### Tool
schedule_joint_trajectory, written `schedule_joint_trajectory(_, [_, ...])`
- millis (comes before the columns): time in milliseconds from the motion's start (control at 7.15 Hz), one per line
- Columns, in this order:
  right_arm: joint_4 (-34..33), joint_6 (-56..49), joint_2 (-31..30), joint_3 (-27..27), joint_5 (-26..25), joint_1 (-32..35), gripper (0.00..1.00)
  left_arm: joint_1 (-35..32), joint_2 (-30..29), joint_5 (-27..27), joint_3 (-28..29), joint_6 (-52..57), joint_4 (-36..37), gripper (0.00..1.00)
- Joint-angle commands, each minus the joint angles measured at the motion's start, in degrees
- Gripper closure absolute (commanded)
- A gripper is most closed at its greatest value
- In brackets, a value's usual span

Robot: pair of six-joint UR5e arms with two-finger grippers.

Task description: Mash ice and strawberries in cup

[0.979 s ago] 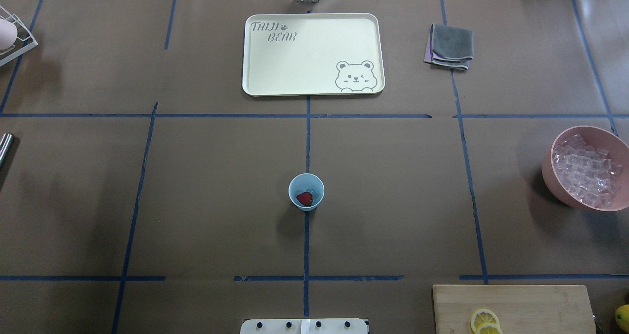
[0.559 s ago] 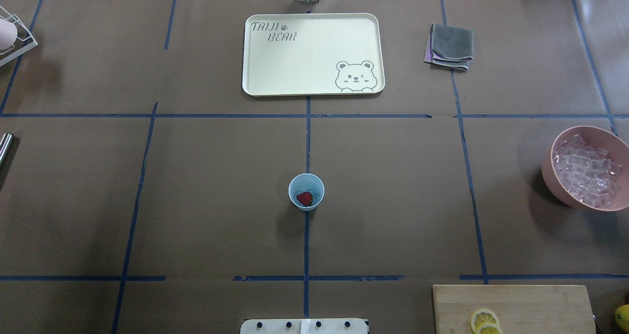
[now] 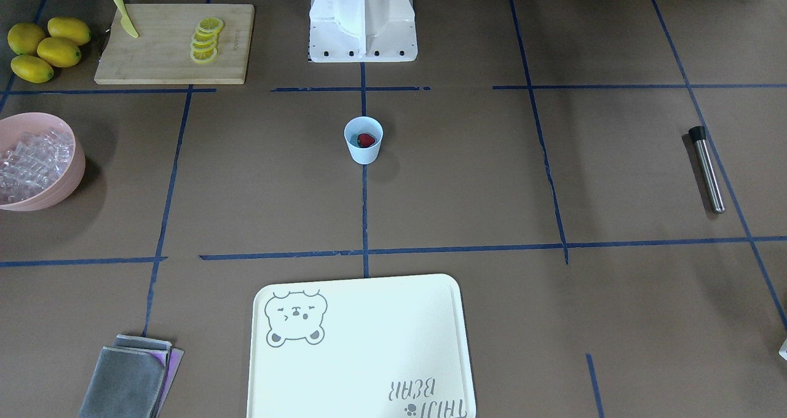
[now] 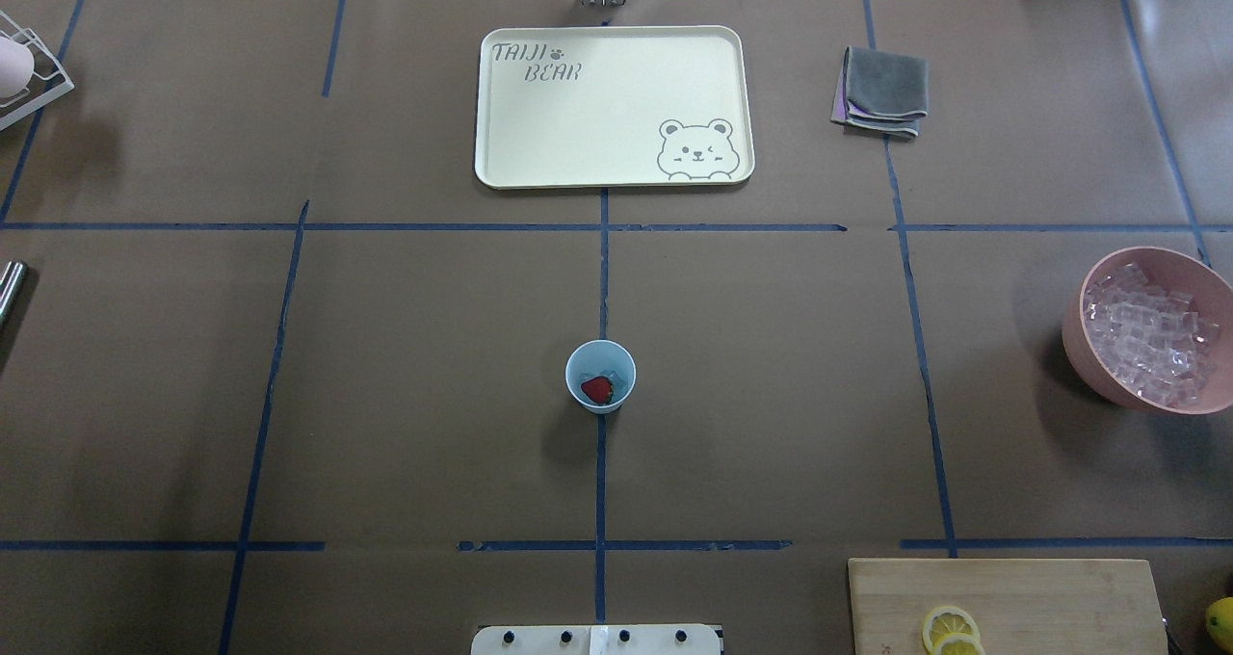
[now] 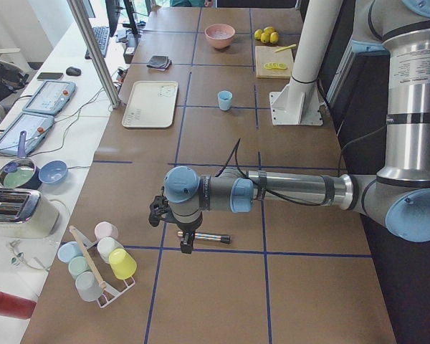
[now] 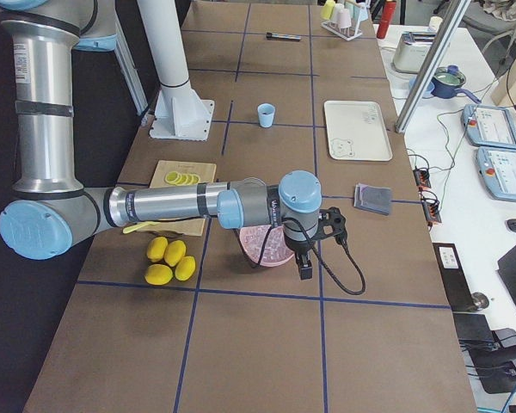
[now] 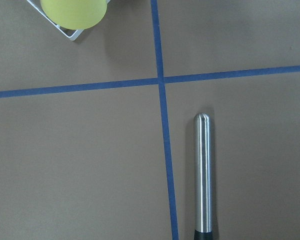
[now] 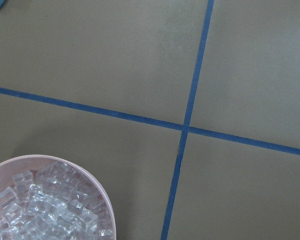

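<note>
Although the strawberry (image 4: 597, 390) already lay in the cup (image 3: 363, 153), with what looked like a cube or two of ice (image 4: 619, 381) beside it, no mashing had begun; the berry appeared whole. The cup stood upright at mid-tabletop on the centre tape line, well apart from everything else.

Judged stage: loading done, tool pickup pending. The steel muddler (image 3: 707, 172) lay flat, far out on the robot's left, with nothing gripping it. The left arm (image 5: 201, 192) hung above it, its wrist camera looking down along the shaft. Its jaws showed only in the side view, so wide or narrow could not be told. The right arm (image 6: 267, 202) hung near the pink bowl (image 4: 1074, 332) of spare ice at the right edge — its jaws likewise could not be judged.

Left to do: grasp the muddler, carry it to the cup, press down repeatedly.

Room: nothing stood on the stretch between muddler and cup. The cup rack (image 5: 97, 265) sat near the muddler toward the tabletop's end, so a straight lift would probably avoid it. The tray (image 4: 616, 106) lay beyond the cup, well apart.
</note>
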Motion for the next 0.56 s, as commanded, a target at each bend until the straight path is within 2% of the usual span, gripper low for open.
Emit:
schedule_joint_trajectory(0, [0.14,0.05,-0.12,-0.01,-0.17,0.09,0.01,-0.33,0.87,0.12,0.67,-0.07,0.19,0.00])
schedule_joint_trajectory(280, [-0.12,0.13,-0.12,-0.09,-0.17,0.61,0.01,-0.24,0.70,0.21,1.72,-0.25,-0.43,0.00])
schedule_joint_trajectory(419, [-0.21,0.14,-0.29,-1.84,0.10,0.61,0.01,-0.24,0.61,0.21,1.82,-0.34,-0.52,0.00])
